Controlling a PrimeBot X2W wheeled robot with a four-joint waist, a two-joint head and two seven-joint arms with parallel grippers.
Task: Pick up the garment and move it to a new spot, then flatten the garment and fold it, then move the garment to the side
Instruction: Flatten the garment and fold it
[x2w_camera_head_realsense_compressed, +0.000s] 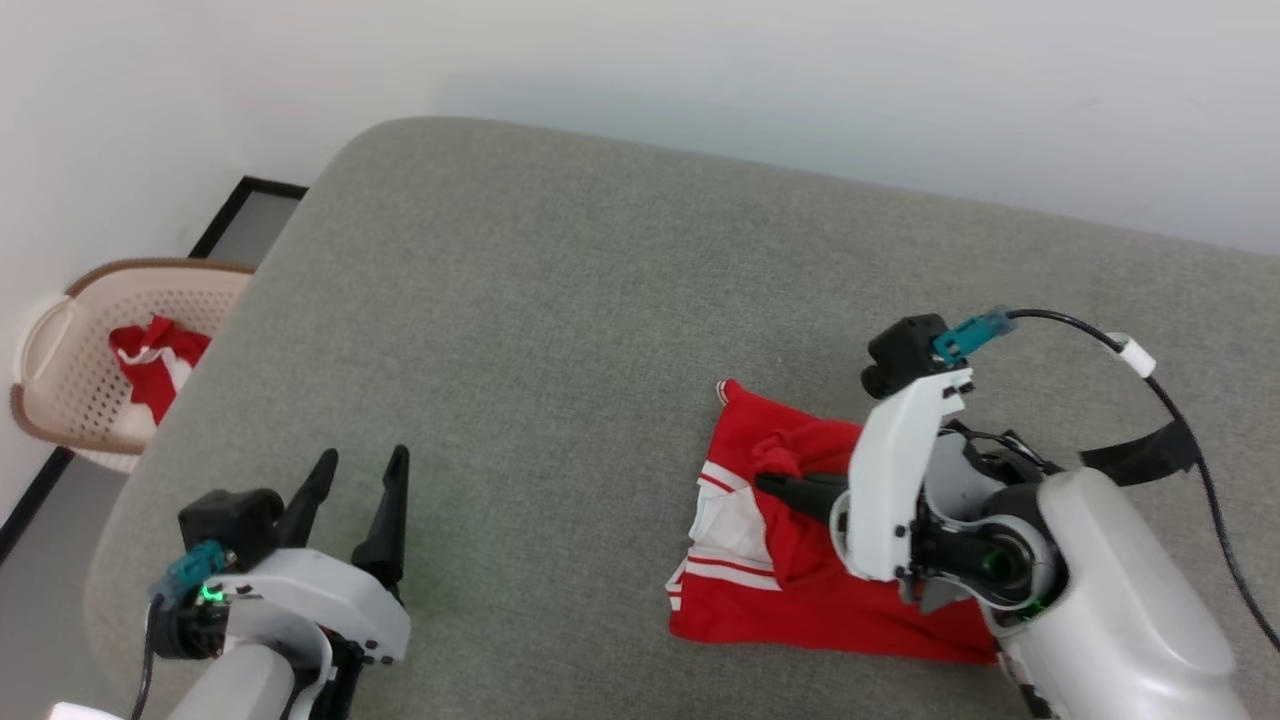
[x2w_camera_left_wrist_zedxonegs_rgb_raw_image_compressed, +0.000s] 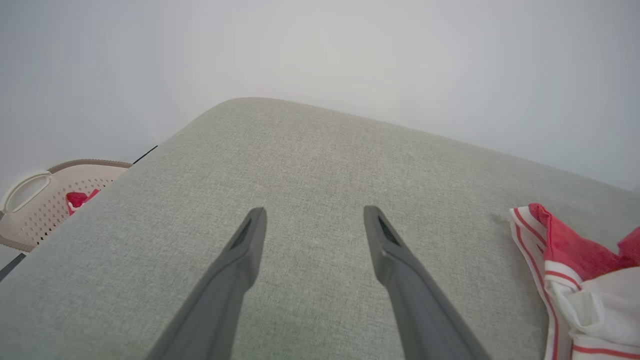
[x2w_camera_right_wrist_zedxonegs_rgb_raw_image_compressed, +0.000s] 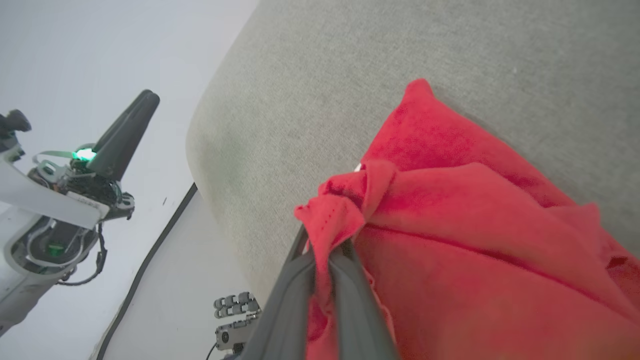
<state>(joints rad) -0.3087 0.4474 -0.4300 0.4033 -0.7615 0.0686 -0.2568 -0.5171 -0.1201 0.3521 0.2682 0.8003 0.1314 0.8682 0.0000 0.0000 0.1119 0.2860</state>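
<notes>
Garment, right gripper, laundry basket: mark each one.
garment (x2w_camera_head_realsense_compressed: 800, 595): head view, red body panel.
right gripper (x2w_camera_head_realsense_compressed: 770, 486): head view, closed fingertips pinching a garment fold.
laundry basket (x2w_camera_head_realsense_compressed: 150, 264): head view, far brown rim.

Glossy white arm shells, left claw with long dark tapered fingers, teal connectors, black cables, green lights
</notes>
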